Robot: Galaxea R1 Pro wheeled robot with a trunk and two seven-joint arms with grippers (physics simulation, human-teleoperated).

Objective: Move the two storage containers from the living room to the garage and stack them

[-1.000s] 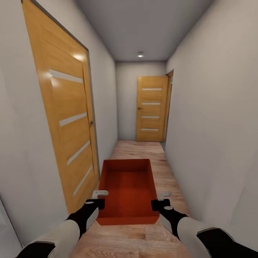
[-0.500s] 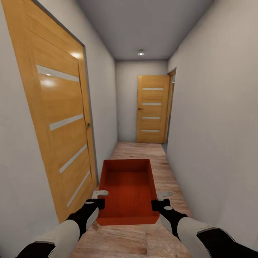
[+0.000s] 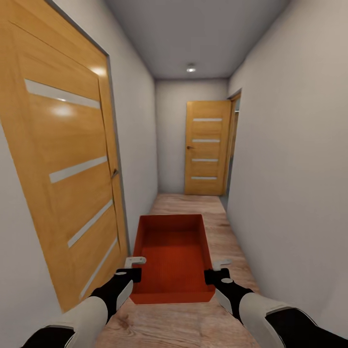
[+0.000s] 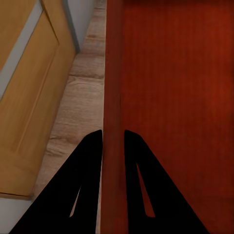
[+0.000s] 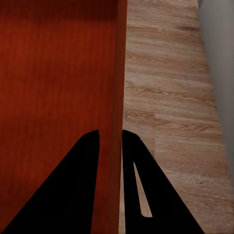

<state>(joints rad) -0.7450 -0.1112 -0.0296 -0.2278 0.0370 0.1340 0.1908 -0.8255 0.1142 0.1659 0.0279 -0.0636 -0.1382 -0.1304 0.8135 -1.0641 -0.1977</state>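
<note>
left gripper (image 4: 113,139) pinches the left long wall of one orange-red storage container (image 3: 174,256), one dark finger inside the bin and one outside, and right gripper (image 5: 110,139) does the same on the opposite long wall, so i am carrying the bin between both arms, held out in front of my chest and raised off the wood-plank floor (image 3: 193,205) of a narrow white hallway. an orange-wood door (image 3: 67,164) with pale stripes runs close along my left side, and a second matching door (image 3: 207,147) stands at the far end of the corridor. the bin is open-topped and looks empty. i judge it to be light and fairly stiff, with thin, smooth plastic walls that could slip between the fingers or flex if i squeeze unevenly. the walls taper slightly, so a grip near the rim on both long sides, roughly level with each other as now, seems the safest hold. it should keep the bin from tipping while i roll on toward the garage.
</note>
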